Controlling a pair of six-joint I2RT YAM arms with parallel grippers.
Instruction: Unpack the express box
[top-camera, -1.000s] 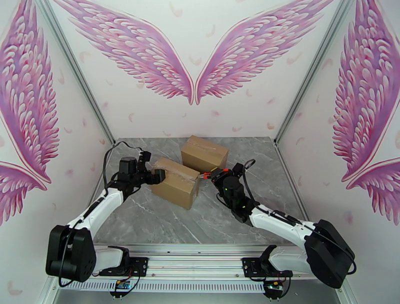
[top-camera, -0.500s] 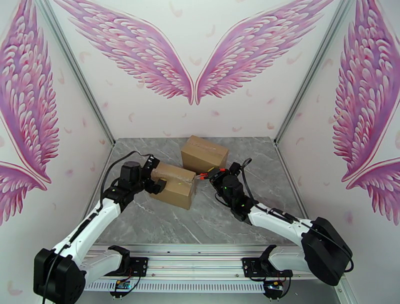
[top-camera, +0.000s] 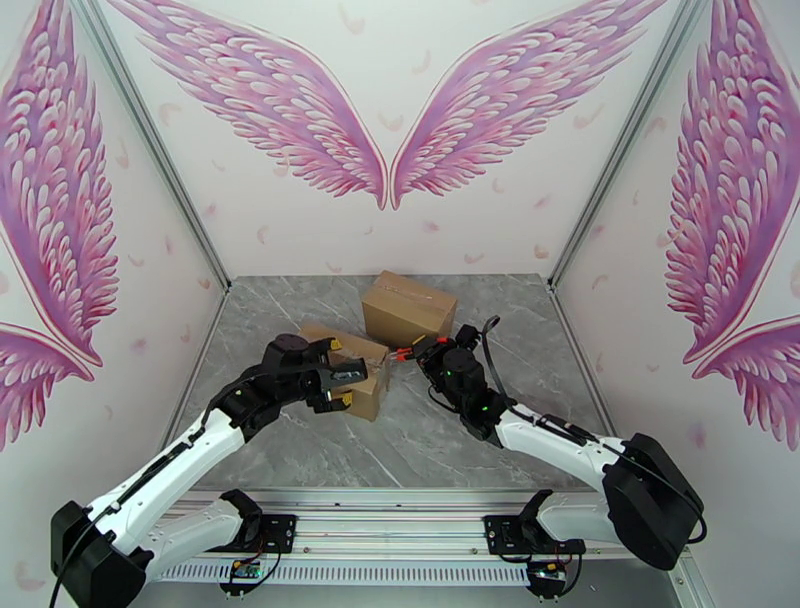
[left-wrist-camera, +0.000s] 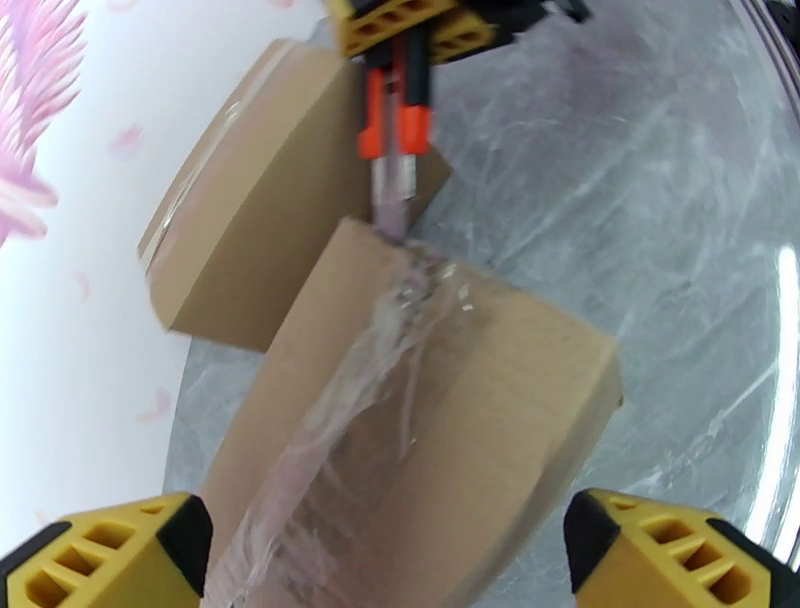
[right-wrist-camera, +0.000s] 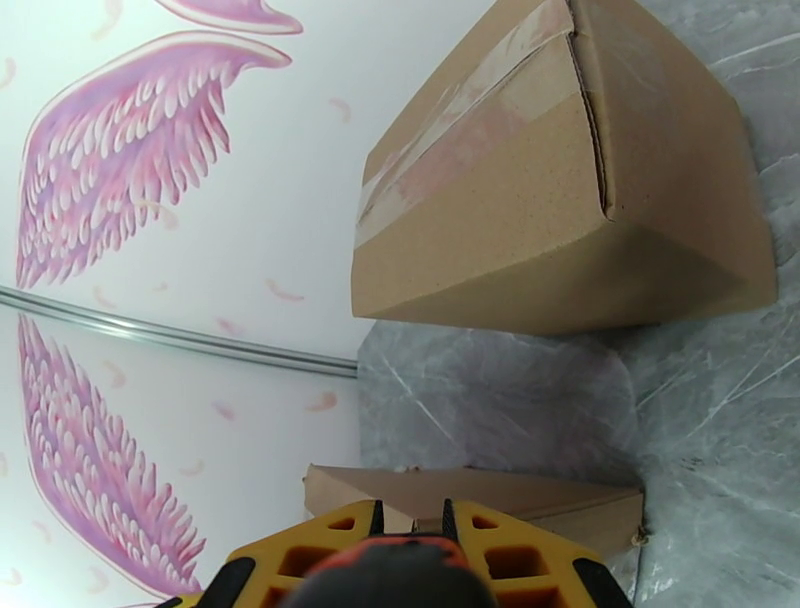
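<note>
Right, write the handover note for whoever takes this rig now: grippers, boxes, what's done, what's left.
Left gripper: open, hovering over the nearer brown cardboard box, holding nothing.
Right gripper: shut on the orange-handled cutter, blade tip at the far end of that box's clear tape strip.
Things: the second brown cardboard box sits behind the nearer one, both on the grey marbled table, flaps closed.
Done: cutter in hand, set at the seam. Whether the tape is cut is unclear.
Left: slit the tape, open the flaps, take out the contents; probably steady the box with the left gripper.
</note>
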